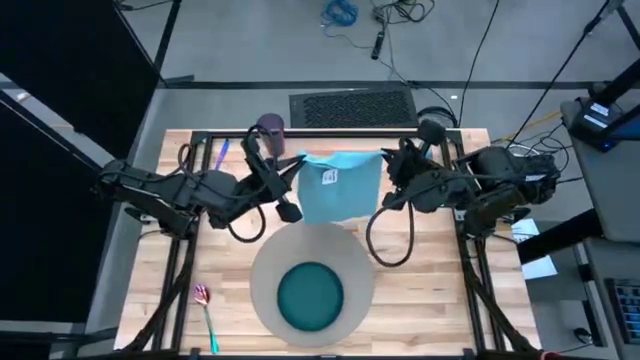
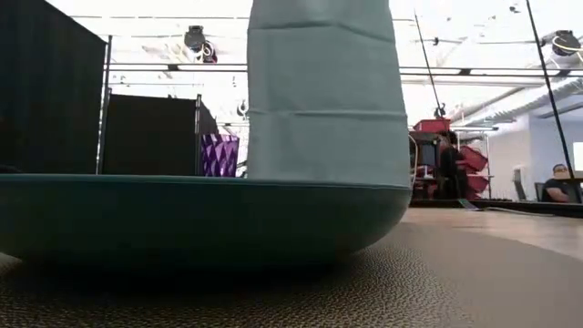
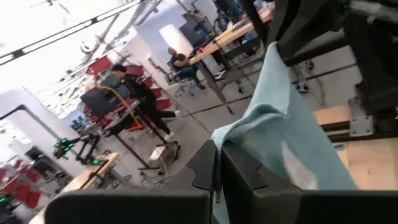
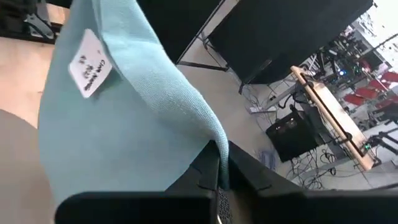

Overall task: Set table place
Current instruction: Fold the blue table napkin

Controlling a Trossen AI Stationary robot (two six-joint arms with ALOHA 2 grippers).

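A light blue napkin (image 1: pixel 338 185) with a white tag hangs spread between my two grippers over the table's far middle. In the low view the napkin (image 2: pixel 323 91) stands as a tall sheet behind the teal plate (image 2: pixel 182 214), which hides its lower end. My left gripper (image 1: pixel 298 164) is shut on one upper corner and my right gripper (image 1: pixel 386 162) on the other. The plate (image 1: pixel 310 297) lies on the round grey mat (image 1: pixel 268 262) near the front edge. My left gripper pinches the napkin's upper corner (image 3: pixel 225 138) between its two shut fingers. The cloth falls away below the corner in loose folds. My right gripper pinches the other upper corner (image 4: pixel 216 144) between its shut fingers. The cloth hangs from there, with the tag side facing it.
A purple cup (image 1: pixel 270 126) stands at the far edge, left of the napkin, with a blue utensil (image 1: pixel 220 153) lying beside it. A pink-bowled, green-handled spoon (image 1: pixel 207 312) lies at the near left. People sit and walk in the room behind the table.
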